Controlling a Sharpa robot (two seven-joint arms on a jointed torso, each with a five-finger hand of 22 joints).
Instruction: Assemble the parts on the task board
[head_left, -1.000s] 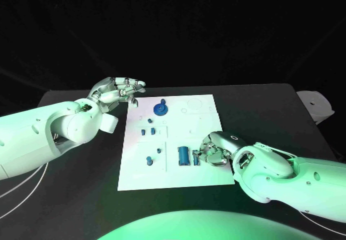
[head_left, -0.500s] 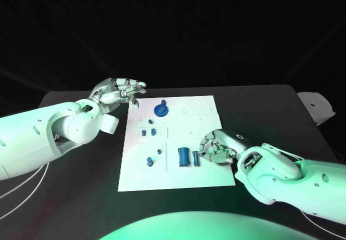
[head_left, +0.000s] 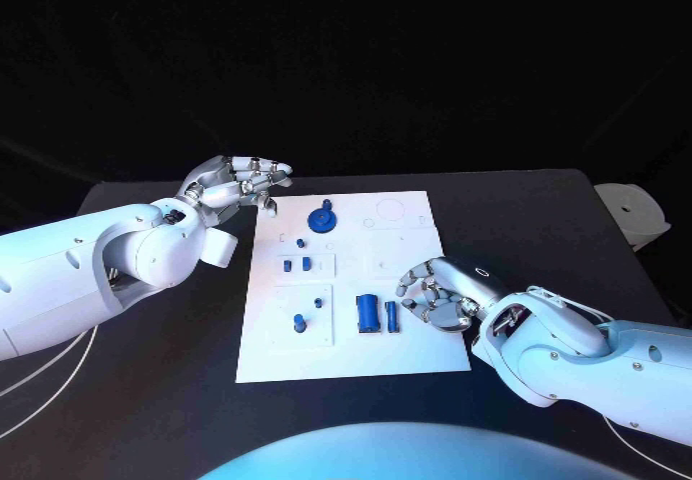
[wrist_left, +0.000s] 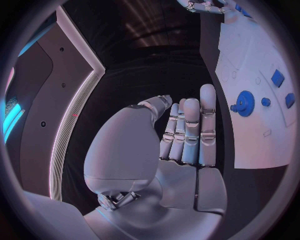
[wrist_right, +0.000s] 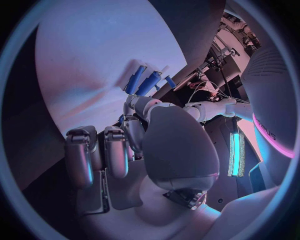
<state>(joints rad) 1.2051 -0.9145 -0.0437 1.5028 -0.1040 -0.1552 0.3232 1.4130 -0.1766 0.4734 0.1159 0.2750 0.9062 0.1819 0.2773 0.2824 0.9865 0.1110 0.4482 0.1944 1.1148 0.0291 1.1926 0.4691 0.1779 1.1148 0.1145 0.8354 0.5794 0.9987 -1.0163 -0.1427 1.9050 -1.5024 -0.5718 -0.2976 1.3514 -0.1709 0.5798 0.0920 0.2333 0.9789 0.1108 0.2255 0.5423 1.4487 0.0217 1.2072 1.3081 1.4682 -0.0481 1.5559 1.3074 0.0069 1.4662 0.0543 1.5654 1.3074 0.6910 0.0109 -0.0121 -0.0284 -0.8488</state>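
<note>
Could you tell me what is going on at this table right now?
A two-armed robot is assembling small blue parts on the white task board. Its right hand hovers beside the long blue parts, holding nothing visible. Its left hand waits, fingers straight, off the board's far corner near the blue gear.

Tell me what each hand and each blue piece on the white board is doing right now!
Left hand: off the board's far left corner, holds nothing, fingers straight and close together.
Right hand: over the board's right edge, holds nothing, fingers curled.
Task board: flat on the table.
Blue gear: sits at the board's far end.
Two long blue parts: lie side by side near the right hand.
</note>
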